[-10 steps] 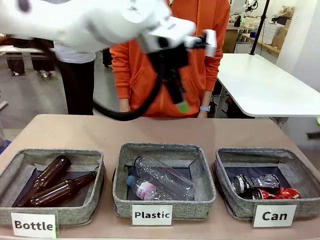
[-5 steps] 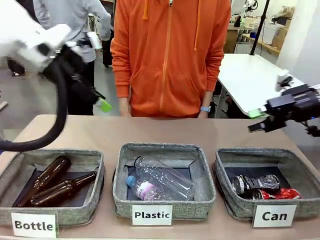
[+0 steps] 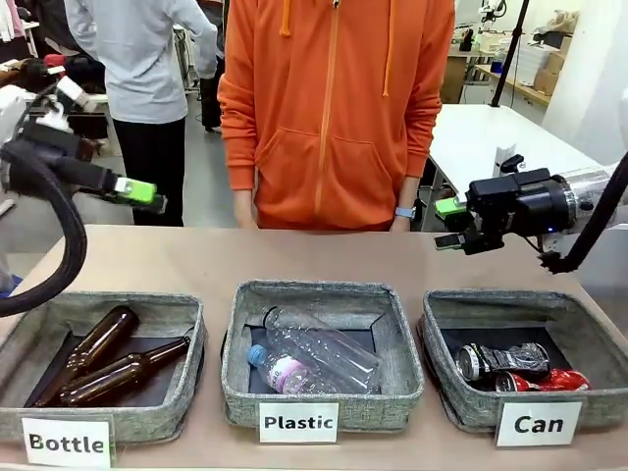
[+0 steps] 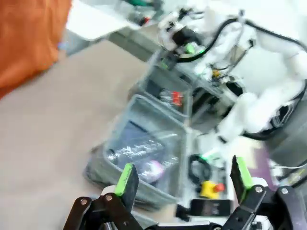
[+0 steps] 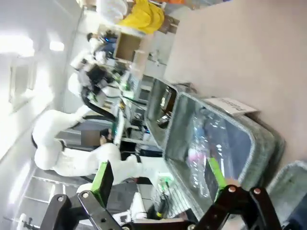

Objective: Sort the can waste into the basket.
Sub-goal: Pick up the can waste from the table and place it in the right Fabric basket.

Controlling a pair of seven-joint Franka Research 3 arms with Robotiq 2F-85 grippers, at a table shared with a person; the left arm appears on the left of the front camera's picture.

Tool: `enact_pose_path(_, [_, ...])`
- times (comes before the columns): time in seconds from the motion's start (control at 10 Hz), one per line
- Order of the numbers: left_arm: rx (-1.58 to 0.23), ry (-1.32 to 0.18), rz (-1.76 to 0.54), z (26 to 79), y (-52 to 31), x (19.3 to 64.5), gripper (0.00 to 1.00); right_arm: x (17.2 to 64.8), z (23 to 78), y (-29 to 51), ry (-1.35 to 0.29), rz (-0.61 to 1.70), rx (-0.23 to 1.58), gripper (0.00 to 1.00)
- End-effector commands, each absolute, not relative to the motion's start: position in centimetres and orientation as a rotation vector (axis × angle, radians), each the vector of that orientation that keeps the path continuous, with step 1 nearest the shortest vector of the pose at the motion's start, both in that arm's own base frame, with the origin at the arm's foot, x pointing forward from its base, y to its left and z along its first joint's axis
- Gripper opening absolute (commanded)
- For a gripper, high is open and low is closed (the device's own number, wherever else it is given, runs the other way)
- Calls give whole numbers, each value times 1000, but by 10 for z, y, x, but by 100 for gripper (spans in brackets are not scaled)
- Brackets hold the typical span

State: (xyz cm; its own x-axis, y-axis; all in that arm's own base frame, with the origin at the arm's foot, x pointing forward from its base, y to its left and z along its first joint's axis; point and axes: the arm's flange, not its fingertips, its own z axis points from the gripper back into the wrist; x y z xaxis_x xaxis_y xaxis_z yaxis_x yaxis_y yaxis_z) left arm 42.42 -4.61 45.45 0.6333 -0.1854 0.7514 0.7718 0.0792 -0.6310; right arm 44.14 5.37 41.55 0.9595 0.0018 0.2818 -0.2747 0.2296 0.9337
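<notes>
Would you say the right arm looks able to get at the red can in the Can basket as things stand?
Probably yes: the right end effector hangs open above the basket, and the red can lies uncovered beside the black can.

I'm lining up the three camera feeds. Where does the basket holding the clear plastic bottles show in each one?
Front view: the square grey fabric basket labelled "Plastic" sits bottom centre, between the other two baskets.
Left wrist view: it lies just above this arm's pincer, centre, blurred, bottles inside.
Right wrist view: it sits right of centre, tilted, its white label at its upper edge.
Shared landmark: the tan tabletop under it.
</notes>
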Motion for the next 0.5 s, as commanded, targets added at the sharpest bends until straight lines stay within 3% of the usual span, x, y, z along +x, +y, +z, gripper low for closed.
enact_pose_path(0.0, [-1472,-435,-633,418,-23,429,100,446,422,44,-259,110,1394,100])
enact_pose_path(0.3, [-1482,-504,-345,368,11,377,100,445,426,20,-311,109,1406,100])
enact_pose_path(0.4, [-1511,-413,-546,377,1,408,100,445,419,34,-276,128,1381,100])
